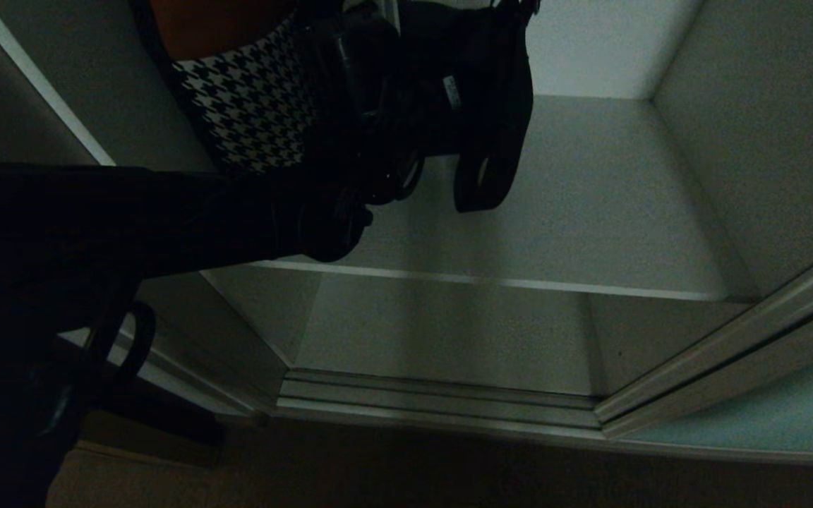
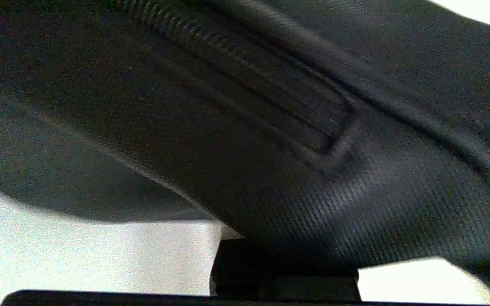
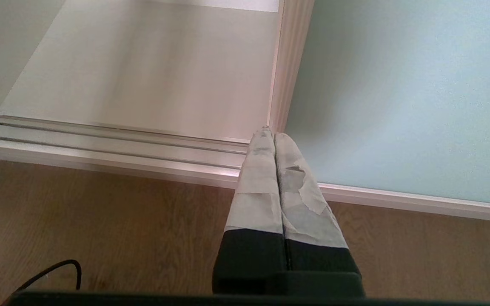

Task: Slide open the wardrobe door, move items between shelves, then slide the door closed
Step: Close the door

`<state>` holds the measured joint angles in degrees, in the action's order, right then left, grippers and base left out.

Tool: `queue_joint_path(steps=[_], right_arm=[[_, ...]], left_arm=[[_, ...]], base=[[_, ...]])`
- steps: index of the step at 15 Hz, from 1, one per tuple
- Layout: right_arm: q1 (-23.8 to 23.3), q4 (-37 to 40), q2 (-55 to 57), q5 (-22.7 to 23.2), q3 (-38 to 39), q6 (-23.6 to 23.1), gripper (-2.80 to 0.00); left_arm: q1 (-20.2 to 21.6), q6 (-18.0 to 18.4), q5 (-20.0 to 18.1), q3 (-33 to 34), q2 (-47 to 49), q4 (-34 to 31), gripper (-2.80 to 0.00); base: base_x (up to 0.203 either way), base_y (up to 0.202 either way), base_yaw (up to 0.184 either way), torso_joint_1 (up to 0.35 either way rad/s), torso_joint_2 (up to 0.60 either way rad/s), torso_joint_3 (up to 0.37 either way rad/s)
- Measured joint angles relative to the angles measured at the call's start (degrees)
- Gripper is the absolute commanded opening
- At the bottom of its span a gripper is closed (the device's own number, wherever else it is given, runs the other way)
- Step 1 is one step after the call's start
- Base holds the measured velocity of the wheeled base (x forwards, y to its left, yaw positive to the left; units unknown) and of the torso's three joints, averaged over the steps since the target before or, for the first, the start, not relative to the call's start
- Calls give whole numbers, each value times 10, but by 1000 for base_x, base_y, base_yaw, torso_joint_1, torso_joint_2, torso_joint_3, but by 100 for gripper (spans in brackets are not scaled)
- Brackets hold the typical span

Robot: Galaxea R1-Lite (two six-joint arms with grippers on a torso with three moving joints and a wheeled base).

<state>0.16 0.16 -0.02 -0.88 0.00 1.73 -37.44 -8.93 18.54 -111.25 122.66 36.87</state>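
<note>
The sliding wardrobe door (image 1: 766,416) stands pushed aside at the right, leaving the shelves (image 1: 590,197) exposed. The left hand (image 1: 378,176) reaches in over the upper shelf and appears clamped shut on the black bag (image 1: 491,106), probably setting it down, though darkness hides the exact grip. The right hand (image 3: 275,140) hangs low, fingers pressed together, empty, near the door's frame.

Domestic bedroom or dressing area. Evidence: a built-in wardrobe with pale shelves (image 1: 590,204), a sliding wardrobe door (image 1: 752,416) of frosted teal at 4 o'clock, its floor track (image 1: 442,402) at 6 o'clock, a houndstooth bag (image 1: 251,106) at 11 o'clock, and wood-effect flooring (image 3: 100,221).
</note>
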Motion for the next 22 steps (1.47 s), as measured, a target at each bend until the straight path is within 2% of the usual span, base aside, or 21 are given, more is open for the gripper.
queue_joint_path(steps=[3, 4, 7, 12, 13, 20, 22], right_arm=[[0, 0, 0, 0, 0, 0, -280], [0, 0, 0, 0, 0, 0, -280], [0, 0, 0, 0, 0, 0, -280], [0, 0, 0, 0, 0, 0, -280], [0, 0, 0, 0, 0, 0, -280], [0, 0, 0, 0, 0, 0, -280], [0, 0, 0, 0, 0, 0, -280]], left_arm=[[-7, 10, 5, 0, 9, 9, -280], [-9, 16, 15, 1, 18, 8, -280], [-15, 43, 76, 1, 44, -4, -280], [-14, 53, 110, 1, 56, -14, -280], [-14, 55, 112, 1, 55, -22, 0], [-15, 64, 102, 1, 30, -54, 0], [-15, 65, 90, 2, 10, -96, 0]], base=[[0, 0, 0, 0, 0, 0], [0, 0, 0, 0, 0, 0], [0, 0, 0, 0, 0, 0], [0, 0, 0, 0, 0, 0], [0, 0, 0, 0, 0, 0], [0, 0, 0, 0, 0, 0], [0, 0, 0, 0, 0, 0]])
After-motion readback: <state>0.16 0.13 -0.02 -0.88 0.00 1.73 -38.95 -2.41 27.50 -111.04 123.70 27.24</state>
